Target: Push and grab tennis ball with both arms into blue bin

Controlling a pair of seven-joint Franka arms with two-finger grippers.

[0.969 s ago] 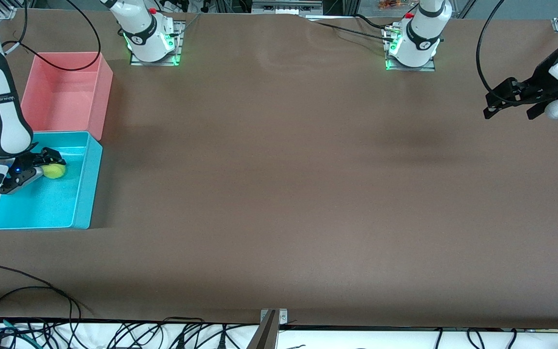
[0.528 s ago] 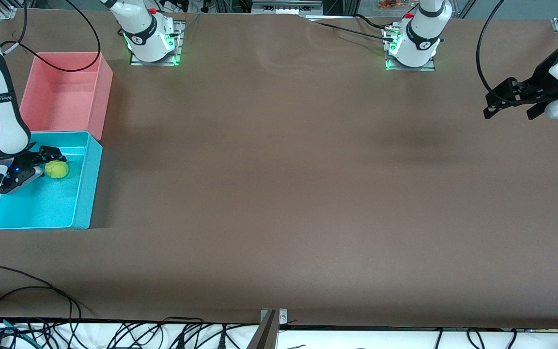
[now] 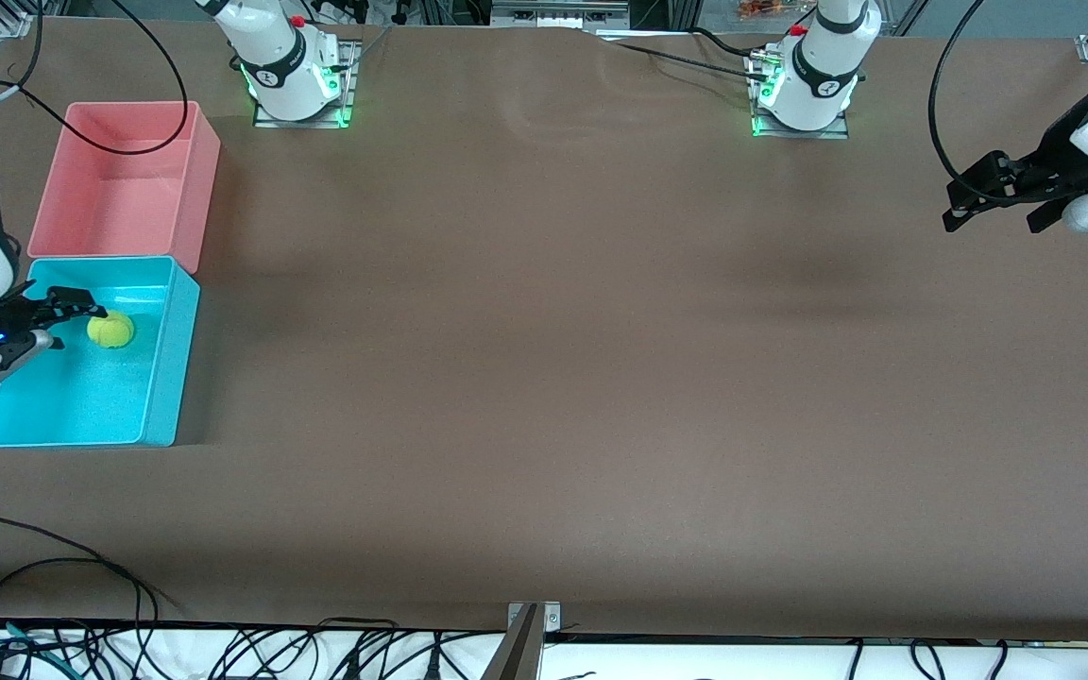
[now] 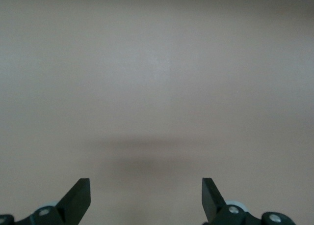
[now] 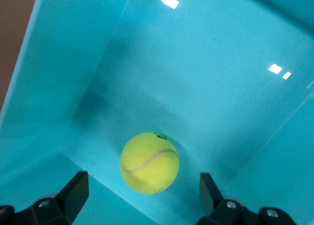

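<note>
Front view has the tennis ball (image 3: pixel 110 330) sitting loose on the floor of the blue bin (image 3: pixel 161 378), in the half closest to the pink bin (image 3: pixel 199 189). So as far as I can judge the job is basically done; all that looks left is lifting my arms clear. My right end effector (image 3: pixel 20 326) hangs over the blue bin just beside the ball, fingers spread wide and gripping nothing. My left end effector (image 3: pixel 995 198) is well away from the blue bin, up over the bare bench (image 3: pixel 544 378) at the left arm's end, also spread open and empty, just waiting.

What each camera adds: my right wrist view looks straight down into the blue bin (image 5: pixel 59 63) and shows the ball (image 5: pixel 149 162) resting by a corner, clear of both fingertips (image 5: pixel 78 188), plus its curved seam, which the front view can't pick out. My left wrist view only gives brown bench and open fingertips (image 4: pixel 81 190). Only the front view shows both bins side by side.
</note>
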